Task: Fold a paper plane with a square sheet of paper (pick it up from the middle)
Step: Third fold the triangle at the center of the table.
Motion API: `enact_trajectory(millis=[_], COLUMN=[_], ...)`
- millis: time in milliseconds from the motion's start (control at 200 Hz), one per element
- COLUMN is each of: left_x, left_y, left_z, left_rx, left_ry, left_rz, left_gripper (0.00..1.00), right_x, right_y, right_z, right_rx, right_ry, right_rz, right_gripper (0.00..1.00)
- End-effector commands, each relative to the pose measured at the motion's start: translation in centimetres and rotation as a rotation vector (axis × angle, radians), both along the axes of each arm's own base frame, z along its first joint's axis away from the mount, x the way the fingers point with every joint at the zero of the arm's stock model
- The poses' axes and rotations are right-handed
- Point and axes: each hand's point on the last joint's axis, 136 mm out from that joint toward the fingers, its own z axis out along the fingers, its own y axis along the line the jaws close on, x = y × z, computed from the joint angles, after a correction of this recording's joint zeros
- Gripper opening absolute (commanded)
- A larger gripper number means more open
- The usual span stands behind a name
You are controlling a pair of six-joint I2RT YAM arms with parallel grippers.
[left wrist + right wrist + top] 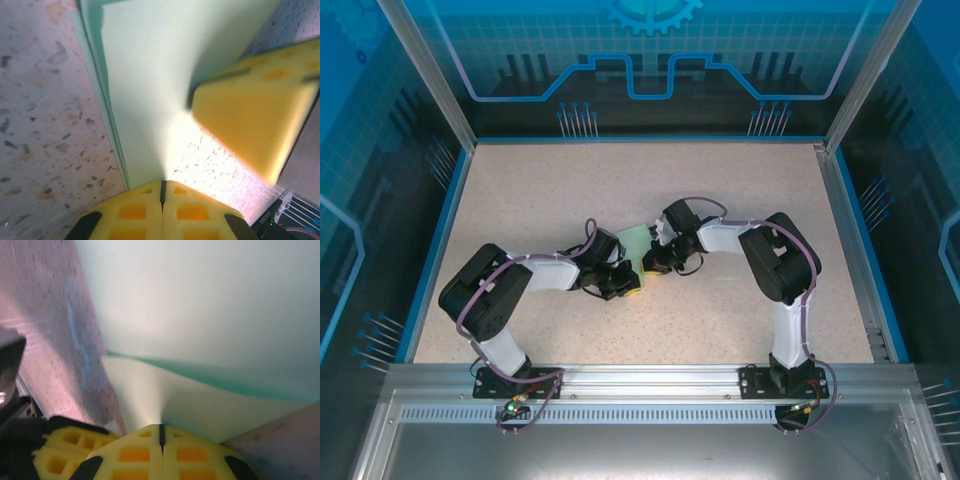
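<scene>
Left gripper: jaws are seen fully closed, with the yellow pads pressed together and only a thin seam between them. A narrow corner of the sheet is pinched at the tips.
Right gripper: closed the same way, pads seam to seam. The lower flap of the sheet is clamped at the tips.
Square sheet of paper: found mid-table between the two wrists, pale mint green. It is mostly covered by the wrists in the top view.
Fold state: stacked layer edges are seen along the sheet's left side in the left wrist view. In the right wrist view a large upper layer is seen over a lighter lower flap, with a darker green line between them.
Paper vs table: speckled beige surface is seen on both sides of the sheet. How much of the sheet is lifted off it cannot be told.
Arm pose: both arms are bent inward, elbows out, and the grippers are just beside each other at centre.
Right gripper's fingers: seen in the left wrist view over the sheet's right edge, near the left tips.
</scene>
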Motion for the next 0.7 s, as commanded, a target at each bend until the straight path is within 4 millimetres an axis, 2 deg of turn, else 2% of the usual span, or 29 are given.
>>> enact_trajectory(millis=[0, 230, 295, 380, 460, 530, 695], left_x=[-6.8, -6.6, -6.4, -6.2, -6.0, -5.9, -5.7], left_y=[5.2, 5.2, 5.1, 5.0, 4.9, 4.9, 4.8], left_z=[-5.9, -5.7, -5.6, -5.5, -5.4, -5.3, -5.2], left_rx=[0.267, 0.27, 0.269, 0.267, 0.265, 0.266, 0.262], left_ry=[0.278, 0.272, 0.265, 0.259, 0.254, 0.251, 0.246], left_rz=[-0.009, -0.016, -0.015, -0.015, -0.01, -0.008, -0.006], left_gripper=[0.0, 0.0, 0.0, 0.0, 0.0, 0.0, 0.0], right_x=[5.2, 8.4, 9.2, 9.5, 8.8, 7.3, 2.8], right_y=[-4.1, -5.7, -5.9, -5.7, -5.4, -4.9, -2.6], right_z=[-2.0, -1.6, -0.6, 1.9, 4.1, 5.1, 4.1], right_rx=[-0.122, -0.144, -0.14, -0.115, -0.087, -0.068, -0.061], right_ry=[-0.087, -0.116, -0.14, -0.194, -0.233, -0.245, -0.204], right_rz=[-0.121, -0.162, -0.17, -0.165, -0.158, -0.137, -0.053], right_gripper=[0.01, 0.01, 0.0, 0.01, 0.01, 0.01, 0.01])
